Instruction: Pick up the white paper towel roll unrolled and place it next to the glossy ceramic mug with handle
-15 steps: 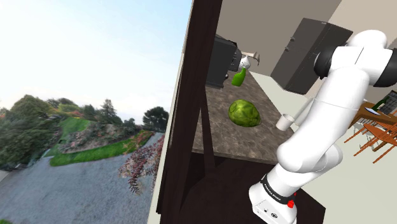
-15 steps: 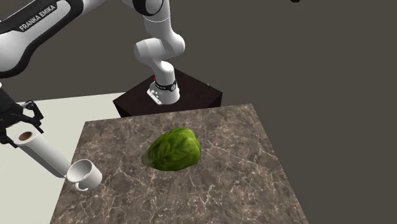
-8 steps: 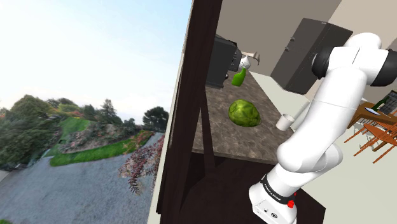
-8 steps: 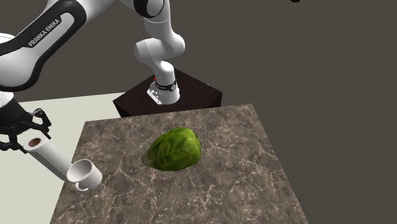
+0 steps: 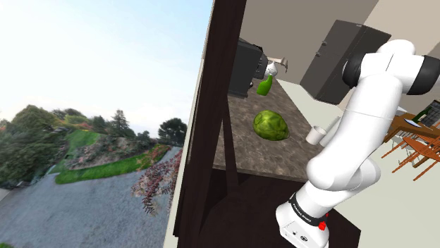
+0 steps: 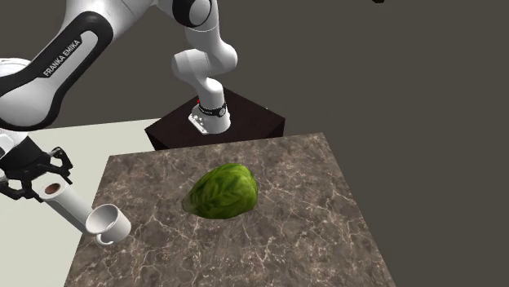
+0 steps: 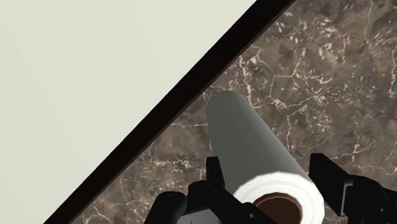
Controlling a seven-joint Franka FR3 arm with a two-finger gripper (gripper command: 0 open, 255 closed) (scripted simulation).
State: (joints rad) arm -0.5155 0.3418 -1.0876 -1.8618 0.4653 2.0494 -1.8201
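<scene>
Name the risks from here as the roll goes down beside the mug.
1. The paper towel roll hangs tilted in the gripper, held at one end, with its low end right by the mug. Lowering it could knock the mug over.
2. Both are near the edge of the counter. Once released, the round roll may roll off.

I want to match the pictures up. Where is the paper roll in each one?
Shoulder view: right of middle, the slanted roll beside the mug, against the arm.
Second exterior view: far left, in the hand, its low end at the mug.
Wrist view: between the hand's fingers, above the counter.
Shared landmark: the marble counter.
</scene>
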